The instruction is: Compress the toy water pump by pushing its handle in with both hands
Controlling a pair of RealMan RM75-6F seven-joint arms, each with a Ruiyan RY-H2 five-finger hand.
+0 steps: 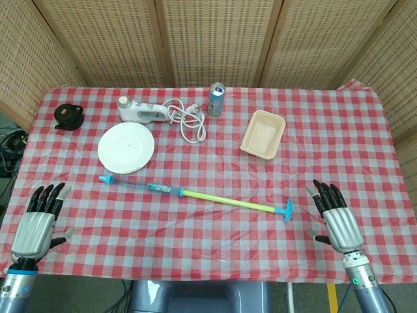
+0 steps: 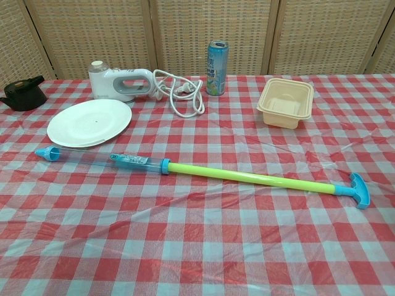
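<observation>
Between left hand and right hand: pump.

A folding screen of woven cane panels in pale wooden frames is standing behind the tabletop, closing off the back and angling in at both sides. A red-and-white checked cloth is covering the tabletop and lying slightly wrinkled. Even, soft light is falling across everything. Dark cables are lying on the floor at the left edge.
</observation>
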